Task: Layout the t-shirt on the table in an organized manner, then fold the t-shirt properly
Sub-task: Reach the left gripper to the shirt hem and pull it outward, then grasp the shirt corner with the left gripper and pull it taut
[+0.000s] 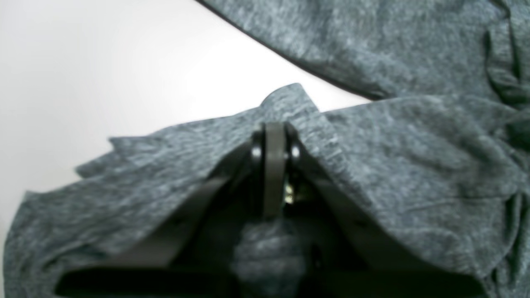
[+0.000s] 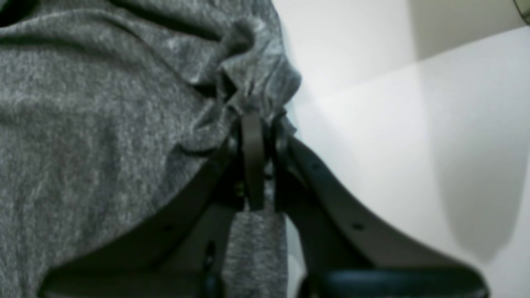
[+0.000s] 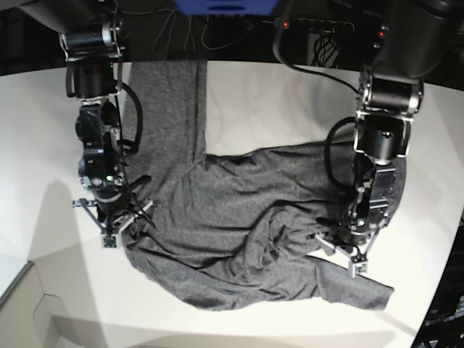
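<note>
Left hand (image 1: 275, 136) pinching t-shirt (image 3: 239, 217) fold, right hand (image 2: 253, 124) clamping its edge, base view alone showing table (image 3: 275, 101) sprawl

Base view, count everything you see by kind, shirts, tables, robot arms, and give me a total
t-shirt, charcoal grey: 1
table, white: 1
robot arms: 2, the left gripper and the right gripper, each with jaws shut on the shirt
Total: 4

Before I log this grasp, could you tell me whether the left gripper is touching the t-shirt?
Touching. In the left wrist view, the left gripper is shut on a pinched fold of the t-shirt.
</note>
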Controlling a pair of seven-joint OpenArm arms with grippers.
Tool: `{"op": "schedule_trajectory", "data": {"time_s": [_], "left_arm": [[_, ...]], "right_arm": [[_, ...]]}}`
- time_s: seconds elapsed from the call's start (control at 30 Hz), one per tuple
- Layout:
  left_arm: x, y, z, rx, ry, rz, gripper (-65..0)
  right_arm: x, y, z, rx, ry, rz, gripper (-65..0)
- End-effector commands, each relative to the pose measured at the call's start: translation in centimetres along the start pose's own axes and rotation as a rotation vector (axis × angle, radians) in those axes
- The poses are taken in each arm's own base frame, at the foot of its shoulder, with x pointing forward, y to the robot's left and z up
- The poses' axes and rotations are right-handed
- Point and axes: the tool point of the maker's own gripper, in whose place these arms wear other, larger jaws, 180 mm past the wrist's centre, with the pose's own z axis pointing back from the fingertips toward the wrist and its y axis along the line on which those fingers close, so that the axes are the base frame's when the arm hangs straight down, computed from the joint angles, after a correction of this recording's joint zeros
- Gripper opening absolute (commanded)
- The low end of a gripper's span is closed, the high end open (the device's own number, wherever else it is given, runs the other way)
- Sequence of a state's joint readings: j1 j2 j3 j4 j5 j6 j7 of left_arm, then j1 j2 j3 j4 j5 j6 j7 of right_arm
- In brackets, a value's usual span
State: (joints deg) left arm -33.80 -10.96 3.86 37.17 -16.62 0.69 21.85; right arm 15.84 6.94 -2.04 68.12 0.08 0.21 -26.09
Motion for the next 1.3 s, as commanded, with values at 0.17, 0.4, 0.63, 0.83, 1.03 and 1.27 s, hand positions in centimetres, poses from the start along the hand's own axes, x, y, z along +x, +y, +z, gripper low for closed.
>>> {"op": "schedule_trajectory", "data": {"time_s": [0.17, 0.4, 0.63, 0.83, 1.03, 1.27], "left_arm": [[7.5, 5.4, 1.9, 0.072, -0.180, 0.122, -64.7], [13.1, 10.6, 4.5, 0.147, -0.304, 0.158, -64.7], [18.3, 14.0, 6.9, 0.201, -0.401, 0.150, -64.7], [21.6, 17.3, 9.1, 0.255, -0.461, 0.145, -64.7], [20.3, 18.4, 7.9, 0.281, -0.464, 0.166, -64.6], [14.9, 18.1, 6.0, 0.256, -0.319, 0.215, -64.1]], "right_arm": [[2.5, -0.5, 0.1, -0.009, -0.066, 0.001, -65.0], [2.1, -0.5, 0.0, -0.009, -0.042, 0.001, -65.0], [2.1, -0.5, 0.0, -0.009, -0.042, 0.001, -65.0], [2.1, -1.2, 0.1, -0.020, -0.043, 0.004, -65.0], [1.6, -1.4, 0.1, -0.024, -0.034, 0.009, -65.0], [1.3, -1.5, 0.2, -0.025, -0.028, 0.011, -65.0]]}}
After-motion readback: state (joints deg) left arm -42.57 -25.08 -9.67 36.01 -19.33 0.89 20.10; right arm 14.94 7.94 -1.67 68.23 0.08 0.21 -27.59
